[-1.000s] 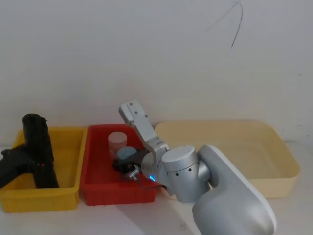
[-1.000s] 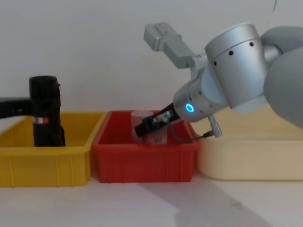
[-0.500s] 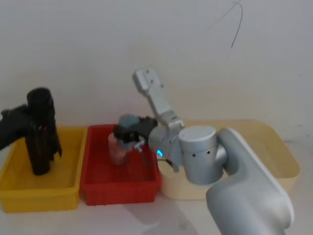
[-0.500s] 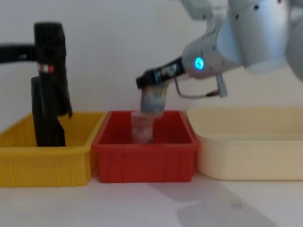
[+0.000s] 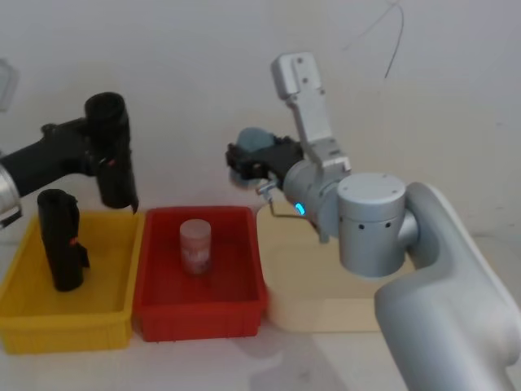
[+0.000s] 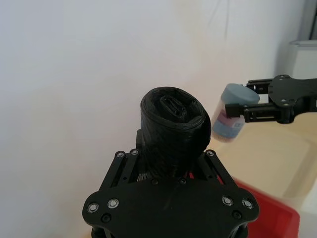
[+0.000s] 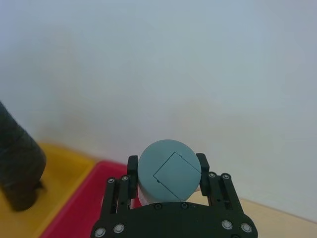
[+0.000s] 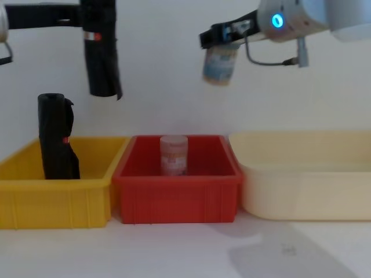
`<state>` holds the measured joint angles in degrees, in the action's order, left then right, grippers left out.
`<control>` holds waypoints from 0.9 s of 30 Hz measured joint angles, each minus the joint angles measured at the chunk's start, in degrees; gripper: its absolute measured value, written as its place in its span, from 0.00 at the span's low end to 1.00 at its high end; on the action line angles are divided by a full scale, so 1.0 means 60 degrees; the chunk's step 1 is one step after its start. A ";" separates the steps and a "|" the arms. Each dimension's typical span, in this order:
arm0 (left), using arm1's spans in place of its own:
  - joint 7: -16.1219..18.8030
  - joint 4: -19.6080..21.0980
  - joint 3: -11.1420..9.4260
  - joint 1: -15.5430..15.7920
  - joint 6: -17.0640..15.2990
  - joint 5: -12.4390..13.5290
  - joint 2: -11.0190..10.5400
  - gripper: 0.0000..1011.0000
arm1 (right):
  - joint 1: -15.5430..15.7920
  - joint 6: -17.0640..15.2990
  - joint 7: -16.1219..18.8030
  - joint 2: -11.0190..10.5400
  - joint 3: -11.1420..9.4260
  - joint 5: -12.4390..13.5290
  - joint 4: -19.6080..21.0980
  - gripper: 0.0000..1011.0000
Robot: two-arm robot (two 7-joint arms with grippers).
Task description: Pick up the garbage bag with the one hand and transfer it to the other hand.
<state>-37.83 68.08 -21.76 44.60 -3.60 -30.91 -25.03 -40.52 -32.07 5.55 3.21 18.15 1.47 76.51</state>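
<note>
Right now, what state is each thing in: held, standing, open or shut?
left claw: shut on the garbage bag, high above the yellow bin.
garbage bag: held upright in the air.
right claw: shut on the grey-lidded jar, up high.
grey-lidded jar: lid on, hanging slightly tilted.
second black roll: standing in the yellow bin.
pink jar: upright in the red bin.

No word, brand or number can be read. The garbage bag (image 8: 101, 63) has a red-and-white band, its print too small to tell. The raised jar (image 8: 219, 65), at one o'clock from the lower jar (image 8: 173, 155), has a blurred label, as does that one.
</note>
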 joint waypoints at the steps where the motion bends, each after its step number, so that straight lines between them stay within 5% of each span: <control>1: -0.0244 -0.0332 -0.0105 0.0262 0.0114 0.0014 0.0132 0.37 | 0.0000 0.0009 -0.0067 -0.0010 -0.0040 -0.0027 0.0034 0.67; 9: -0.1488 -0.2625 -0.0684 0.1758 0.0852 0.0102 0.1049 0.37 | 0.0102 0.0031 -0.0605 -0.0137 -0.0504 -0.0235 0.0364 0.67; 13: -0.2376 -0.4717 -0.1058 0.2882 0.1635 0.0108 0.1845 0.37 | 0.0296 -0.0051 -0.0905 -0.0242 -0.0878 -0.0303 0.0621 0.67; 17: -0.2879 -0.6094 -0.1300 0.3607 0.2109 0.0069 0.2346 0.37 | 0.0527 -0.0172 -0.1122 -0.0351 -0.1217 -0.0327 0.0860 0.67; 27: -0.3686 -0.8043 -0.1661 0.4638 0.2862 -0.0009 0.3079 0.37 | 0.1163 -0.0549 -0.1493 -0.0549 -0.1830 -0.0400 0.1422 0.67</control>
<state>-59.94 19.82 -31.72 72.43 13.57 -30.96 -6.56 -33.54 -35.37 -3.42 -0.08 7.17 -0.93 85.04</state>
